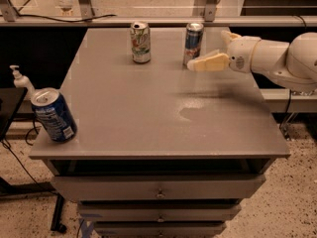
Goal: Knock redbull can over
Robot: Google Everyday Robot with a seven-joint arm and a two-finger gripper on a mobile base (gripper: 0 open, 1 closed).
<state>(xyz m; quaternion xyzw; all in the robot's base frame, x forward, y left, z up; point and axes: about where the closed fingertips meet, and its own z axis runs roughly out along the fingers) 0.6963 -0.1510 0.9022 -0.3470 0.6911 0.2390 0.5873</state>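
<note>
The redbull can (193,42) is slim, silver and blue, and stands upright at the back of the grey table (163,113), right of centre. My gripper (208,49) reaches in from the right on a white arm and is open and empty. Its near cream finger (209,62) lies level beside the can's lower right side, its tip right at the can's base. I cannot tell whether it touches the can. The far finger (227,34) sits right of the can, apart from it.
A white-and-green can (140,42) stands at the back, left of the redbull can. A wider dark-blue can (53,115) stands upright at the front left corner. A pump bottle (19,79) stands off the table's left side. Drawers sit below the tabletop.
</note>
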